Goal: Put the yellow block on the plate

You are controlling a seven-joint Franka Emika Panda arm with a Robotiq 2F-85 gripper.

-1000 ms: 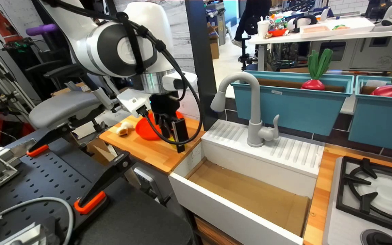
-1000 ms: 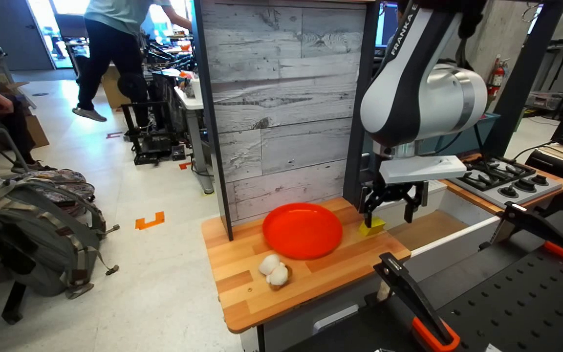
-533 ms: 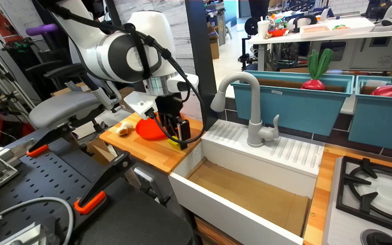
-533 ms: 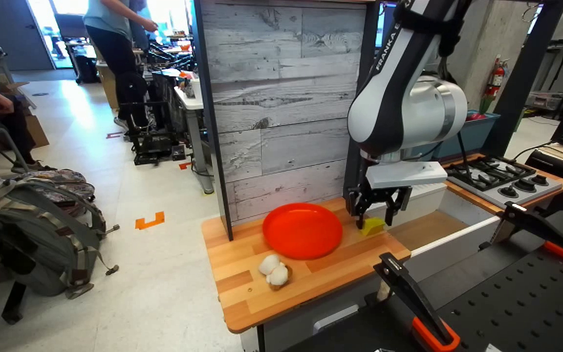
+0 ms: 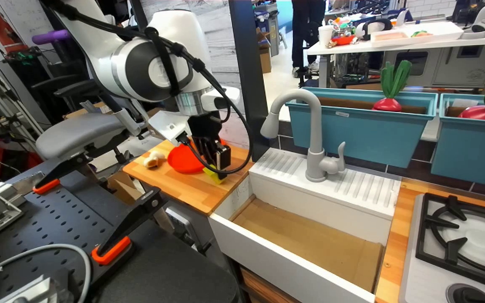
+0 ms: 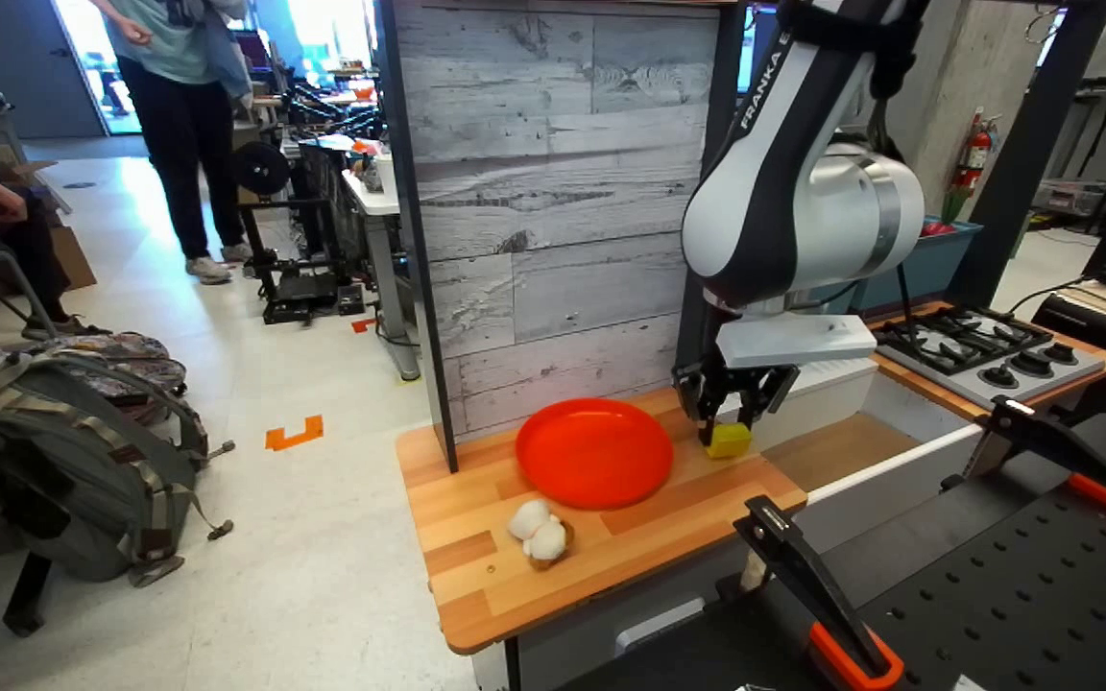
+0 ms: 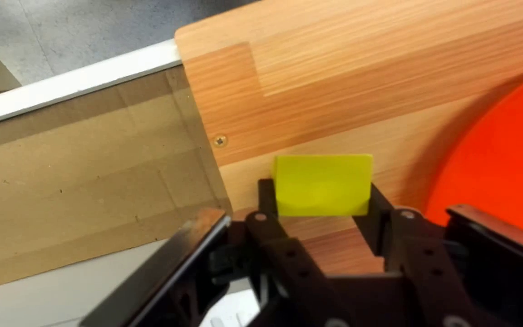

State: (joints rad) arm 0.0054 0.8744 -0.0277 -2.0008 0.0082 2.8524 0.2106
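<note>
The yellow block sits between the black finger pads in the wrist view, a pad pressed to each side. My gripper is shut on it, low over the wooden counter near the sink edge. In an exterior view the yellow block shows partly behind the fingers and a cable. Whether it touches the wood or hangs just above, I cannot tell. A glossy orange-red plate lies flat on the same counter, a short way from the block. Part of the plate shows at the right of the wrist view.
A white, lumpy garlic-like item lies on the counter by the plate. A grey-white plank wall rises behind the plate. On the block's far side the sink drops away, with a grey faucet above it.
The gripper came down around the block, and its fingers drew together until they met the block's sides. The block turned slightly in place. Plate and garlic-like item stayed put.
</note>
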